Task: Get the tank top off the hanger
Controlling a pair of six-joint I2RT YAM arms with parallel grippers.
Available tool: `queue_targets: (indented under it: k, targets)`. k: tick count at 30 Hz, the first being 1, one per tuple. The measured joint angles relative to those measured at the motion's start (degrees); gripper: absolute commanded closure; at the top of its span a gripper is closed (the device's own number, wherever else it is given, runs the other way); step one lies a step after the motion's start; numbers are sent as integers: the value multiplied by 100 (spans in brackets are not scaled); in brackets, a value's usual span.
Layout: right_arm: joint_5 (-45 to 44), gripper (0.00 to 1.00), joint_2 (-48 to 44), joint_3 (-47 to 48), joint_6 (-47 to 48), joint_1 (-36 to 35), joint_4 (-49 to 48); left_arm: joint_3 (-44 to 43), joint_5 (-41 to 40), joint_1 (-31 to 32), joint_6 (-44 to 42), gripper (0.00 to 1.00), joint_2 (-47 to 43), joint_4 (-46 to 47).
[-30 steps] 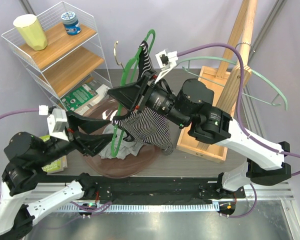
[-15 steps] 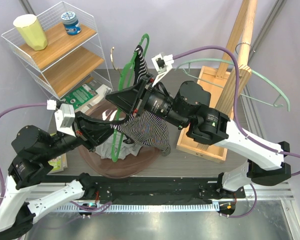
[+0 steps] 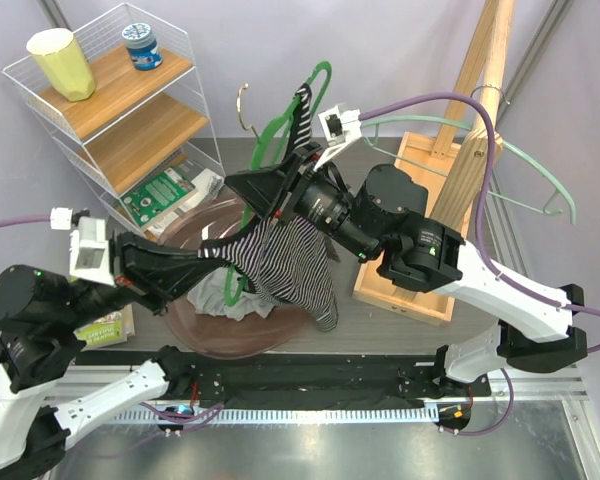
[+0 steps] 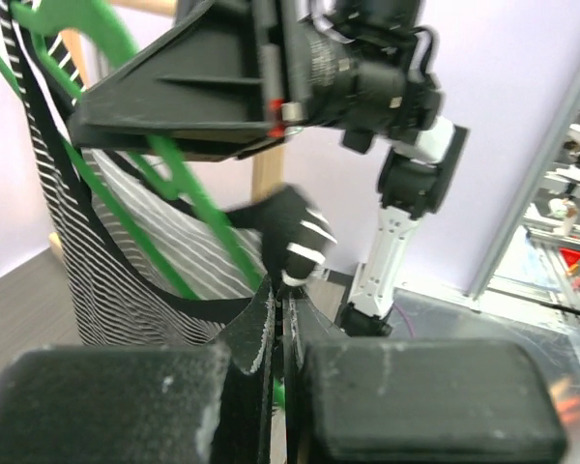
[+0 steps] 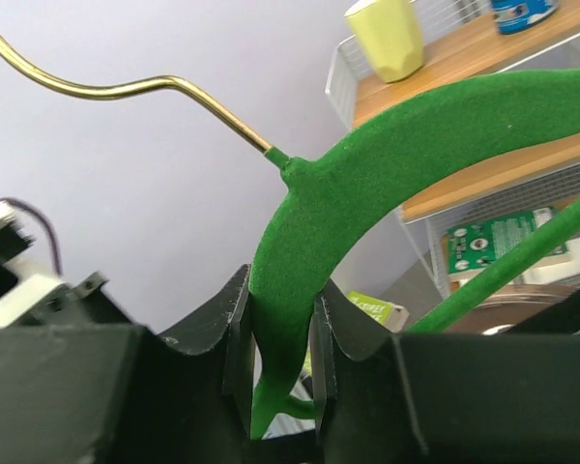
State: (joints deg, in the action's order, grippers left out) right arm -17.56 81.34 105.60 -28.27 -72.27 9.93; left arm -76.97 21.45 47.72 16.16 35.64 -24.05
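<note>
Half done at best: the tank top point(image 3: 295, 265) hangs on the hanger point(image 5: 387, 145), its body draped below and one strap looped over the hanger's upper end, so the garment isn't free yet. Left to do, I'd say: slip that loop off and draw the fabric clear. The right arm reaches in from the hanger's right. The right gripper point(image 5: 278, 333) is clamped tight on the hanger's neck just below the gold hook point(image 5: 106, 89), holding it tilted in the air. The left arm stretches low on the hanger's left, and the left gripper point(image 4: 282, 324) is pinched closed on the top's black strap point(image 4: 203, 307).
</note>
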Motion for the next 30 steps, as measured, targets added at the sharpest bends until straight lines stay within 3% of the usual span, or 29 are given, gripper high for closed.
queue_targets:
  k: [21, 30]
  targets:
    - [-1370, 99, 262, 26, 612, 0, -321, 1154, 691, 0, 448, 100, -1078, 197]
    - [-1609, 99, 358, 26, 557, 0, -1084, 1611, 861, 0, 533, 100, -1104, 280]
